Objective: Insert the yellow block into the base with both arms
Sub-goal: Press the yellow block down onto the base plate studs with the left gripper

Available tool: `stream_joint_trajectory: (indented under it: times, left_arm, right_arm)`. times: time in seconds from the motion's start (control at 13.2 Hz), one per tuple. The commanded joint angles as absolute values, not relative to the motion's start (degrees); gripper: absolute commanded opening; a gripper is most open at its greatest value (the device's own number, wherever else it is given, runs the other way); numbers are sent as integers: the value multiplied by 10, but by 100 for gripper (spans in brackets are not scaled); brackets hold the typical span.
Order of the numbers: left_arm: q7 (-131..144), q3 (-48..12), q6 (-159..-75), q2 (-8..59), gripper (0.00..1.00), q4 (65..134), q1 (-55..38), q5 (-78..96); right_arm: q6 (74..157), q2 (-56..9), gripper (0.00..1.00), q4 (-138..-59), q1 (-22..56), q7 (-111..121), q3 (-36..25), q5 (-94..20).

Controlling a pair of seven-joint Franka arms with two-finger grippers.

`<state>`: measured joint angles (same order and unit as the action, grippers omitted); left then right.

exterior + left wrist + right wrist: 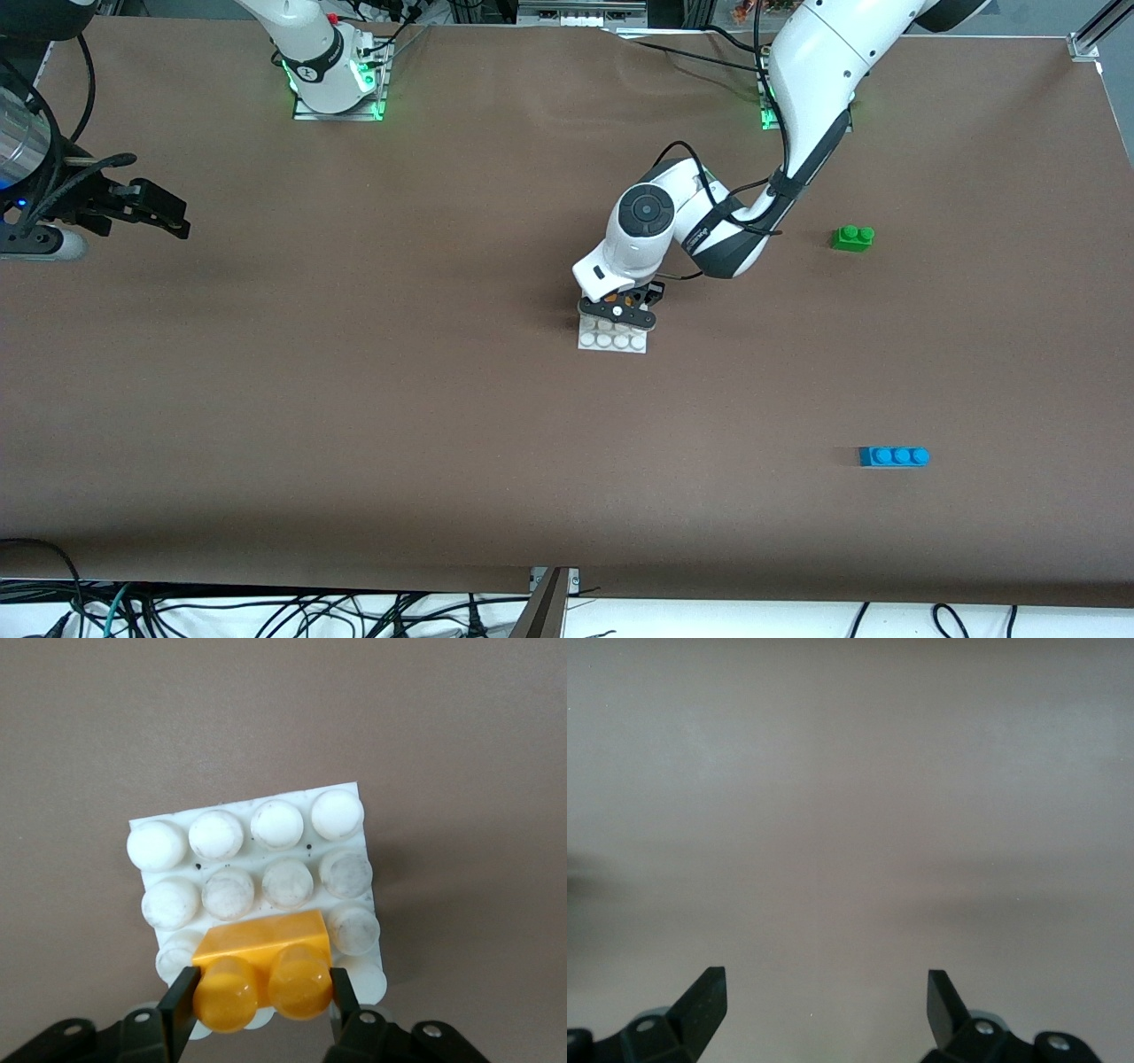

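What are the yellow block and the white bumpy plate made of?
The yellow block looks like glossy molded plastic: its round studs shine and seem slightly see-through. The white base also looks like plastic, but duller, with grey scuffs and specks on its studs. That is judged only from how they look.

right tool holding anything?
No. The right tool shows its fingers spread wide with only bare brown table between them.

Front high; left wrist close (shares base).
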<state>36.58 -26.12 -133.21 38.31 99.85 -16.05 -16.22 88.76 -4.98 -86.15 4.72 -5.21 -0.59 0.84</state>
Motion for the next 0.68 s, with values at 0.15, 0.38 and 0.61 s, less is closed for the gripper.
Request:
stream_joint_trajectory:
  times: [0.15, 0.38, 0.61]
  left_arm:
    - [378, -259, -1320, 381, 100, 984, -159, -177]
    - [402, -260, -1311, 362, 100, 983, -157, -174]
    - [435, -260, -1237, 303, 100, 979, -149, -171]
  right_arm:
    - [886, -47, 100, -860, 46, -55, -5, 1]
    - [887, -47, 100, -860, 46, -56, -5, 1]
    - [891, -47, 100, -860, 47, -55, -4, 1]
